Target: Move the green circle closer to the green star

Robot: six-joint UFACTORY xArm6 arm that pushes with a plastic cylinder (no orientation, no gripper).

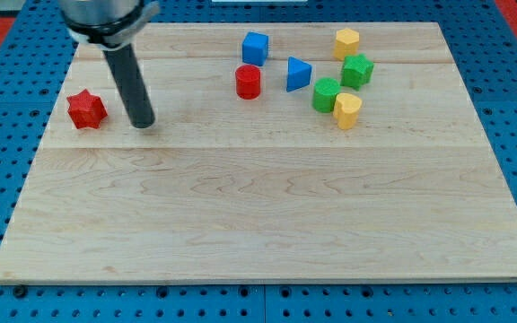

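Observation:
The green circle (327, 93) lies at the view's upper right. The green star (357, 70) sits just up and to the right of it, nearly touching. My tip (142, 124) rests on the board far to the left of both, just right of a red star (86, 109). It touches no block.
A yellow block (346, 110) sits against the green circle's lower right. A yellow hexagon (346, 41) lies above the green star. A blue triangle (298, 74), a red cylinder (249, 81) and a blue cube (255, 47) lie left of the green circle. The wooden board (267, 224) sits on a blue pegboard.

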